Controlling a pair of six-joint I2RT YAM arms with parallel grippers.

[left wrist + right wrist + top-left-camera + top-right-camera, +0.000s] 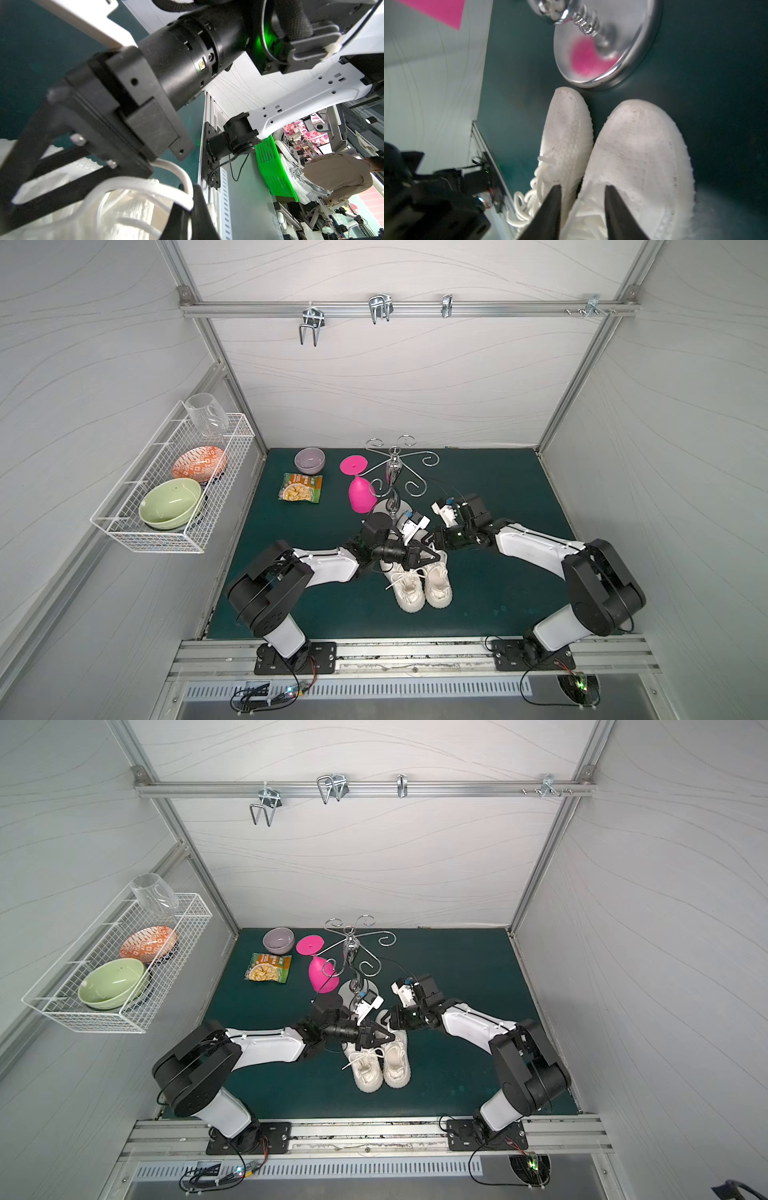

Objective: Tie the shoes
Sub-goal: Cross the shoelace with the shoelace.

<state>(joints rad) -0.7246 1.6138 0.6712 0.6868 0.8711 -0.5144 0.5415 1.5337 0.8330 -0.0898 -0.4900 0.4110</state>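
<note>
The left arm (328,566) and right arm (536,541) stretch inward, wrists nearly meeting — the left gripper (436,556) points across toward the right arm, jaws closed; the right gripper (582,188) tips downward, fingers (550,207) parted with a clear gap

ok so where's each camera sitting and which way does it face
top views: high over the front rail, looking down at the mat; left arm and right arm whole
left wrist: faces back to that rail; own fingers pinching a lace, plus right arm
right wrist: looking down on the shoes' toes; own open fingertips
shared: the shoes
</note>
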